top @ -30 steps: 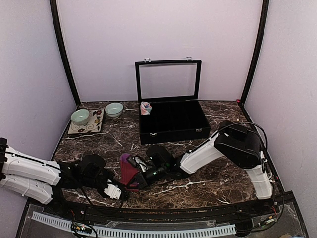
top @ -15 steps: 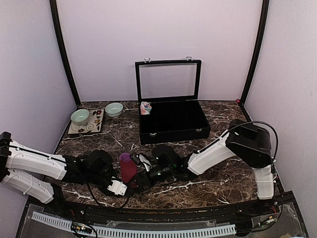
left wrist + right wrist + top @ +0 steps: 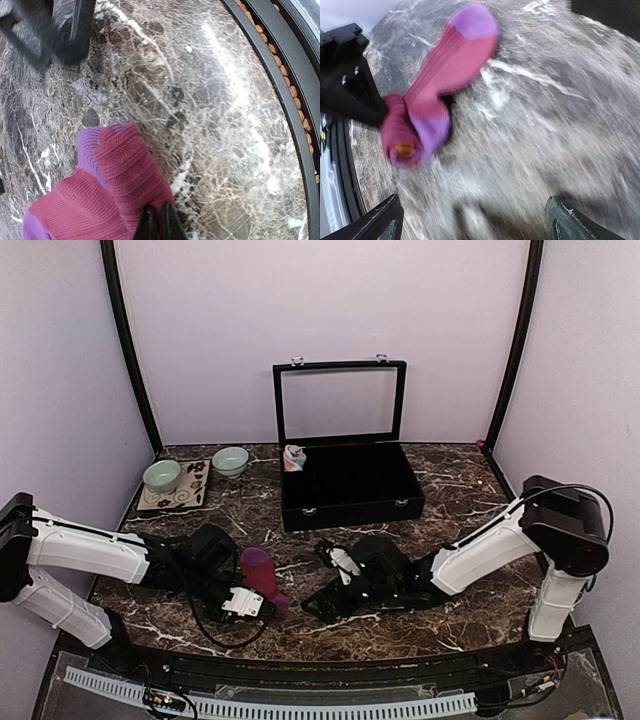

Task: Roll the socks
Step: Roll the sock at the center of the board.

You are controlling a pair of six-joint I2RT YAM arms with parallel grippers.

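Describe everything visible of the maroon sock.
The maroon sock is ribbed knit fabric with a purple toe, purple bands and some orange at its bunched, partly rolled end. It lies on the marble table near the front edge, toe end stretched flat. The left gripper is shut on the rolled end; the right gripper is open, not touching it.

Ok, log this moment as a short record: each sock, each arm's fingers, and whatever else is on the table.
maroon sock: on the marble table near the front edge, one end rolled up, purple toe laid out
left gripper: fingers shut on a fold of the maroon sock
right gripper: fingers open, clear of the sock, holding nothing
pink sock: bundled by the far left corner of the black case
black case: lid up
bowls: two, far left, at a patterned mat
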